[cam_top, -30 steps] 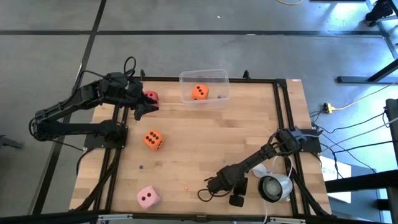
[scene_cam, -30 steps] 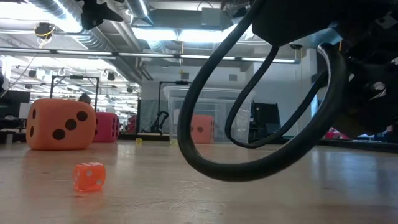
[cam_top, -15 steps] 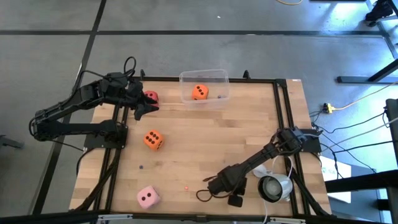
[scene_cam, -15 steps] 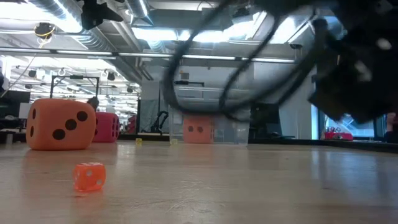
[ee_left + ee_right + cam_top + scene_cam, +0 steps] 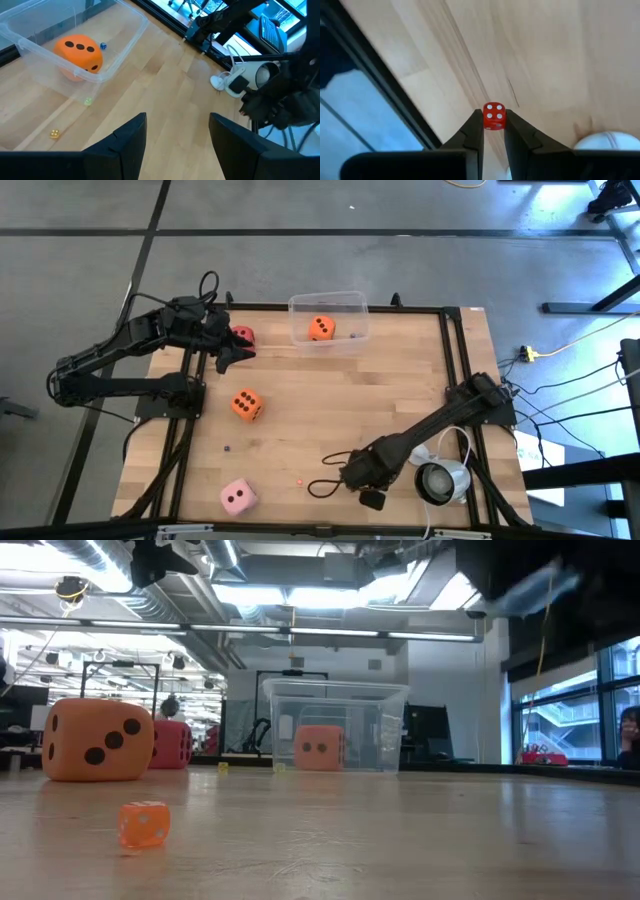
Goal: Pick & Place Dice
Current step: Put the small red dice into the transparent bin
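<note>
Starting at the left: the left gripper [image 5: 225, 352] hangs over the far-left corner of the surface, just beside the red die [image 5: 242, 335]. Its fingers [image 5: 131, 140] stand well apart with nothing between them. Nearer the middle, one orange die [image 5: 246, 404] sits loose, and the pink die [image 5: 237, 497] is down by the near edge. The other orange die [image 5: 321, 328] is already inside the clear tub [image 5: 345, 302] at the far side. Over on the right, the right gripper [image 5: 493, 118] is nearly closed, pinching a tiny red die [image 5: 493, 116] right at its fingertips.

That's my worry. It's a bare tip pinch on something that small, so any jerk or tilt could pop it out and send it rolling off the edge.

Only the right wrist view shows that pinch; from overhead you can't see it at all. The low view picks up another tiny die [image 5: 145, 823] lying on the surface, which is barely a speck from above.
</note>
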`<move>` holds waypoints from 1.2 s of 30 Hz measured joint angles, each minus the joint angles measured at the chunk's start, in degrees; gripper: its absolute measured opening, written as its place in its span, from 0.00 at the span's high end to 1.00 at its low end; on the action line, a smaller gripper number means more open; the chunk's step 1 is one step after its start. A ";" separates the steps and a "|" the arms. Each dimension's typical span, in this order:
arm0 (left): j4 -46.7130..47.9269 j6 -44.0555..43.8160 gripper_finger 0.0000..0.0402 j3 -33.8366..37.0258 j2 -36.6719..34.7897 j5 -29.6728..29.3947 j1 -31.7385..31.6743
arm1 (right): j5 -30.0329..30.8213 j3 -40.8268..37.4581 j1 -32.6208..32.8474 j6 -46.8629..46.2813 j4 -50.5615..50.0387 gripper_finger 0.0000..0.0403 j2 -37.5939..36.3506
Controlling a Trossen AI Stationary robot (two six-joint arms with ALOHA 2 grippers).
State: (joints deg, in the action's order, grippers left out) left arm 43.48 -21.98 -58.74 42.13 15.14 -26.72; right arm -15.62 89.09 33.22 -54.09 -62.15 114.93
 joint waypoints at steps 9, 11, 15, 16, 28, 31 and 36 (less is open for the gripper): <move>0.01 1.16 0.48 0.00 0.00 -0.18 0.02 | 14.97 -0.01 2.13 -17.12 -1.69 0.88 -11.36; -0.02 2.07 0.48 0.00 0.00 -1.33 0.02 | 19.04 0.01 2.45 -21.78 -3.01 0.88 -13.83; -0.87 2.28 0.48 0.00 0.04 -3.86 0.00 | 27.19 0.01 2.90 -29.59 -5.73 0.88 -18.43; -1.76 2.28 0.48 0.00 0.04 -3.68 0.00 | 29.13 -0.02 2.90 -30.68 -6.41 0.88 -19.51; -26.44 1.41 0.48 4.38 0.29 -0.94 6.26 | 42.67 0.00 -5.32 -24.21 -14.62 0.88 -31.79; -26.34 -1.86 0.48 5.41 0.93 -4.60 8.82 | 44.62 0.01 -10.24 -18.37 -14.06 0.88 -35.74; -26.28 -3.74 0.48 5.22 1.16 -9.62 15.86 | 43.57 0.01 -19.23 -6.11 -9.94 0.88 -40.57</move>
State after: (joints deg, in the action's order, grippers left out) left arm 17.20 -25.72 -53.52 43.29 5.52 -10.85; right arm 27.95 89.10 13.99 -60.20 -72.09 74.37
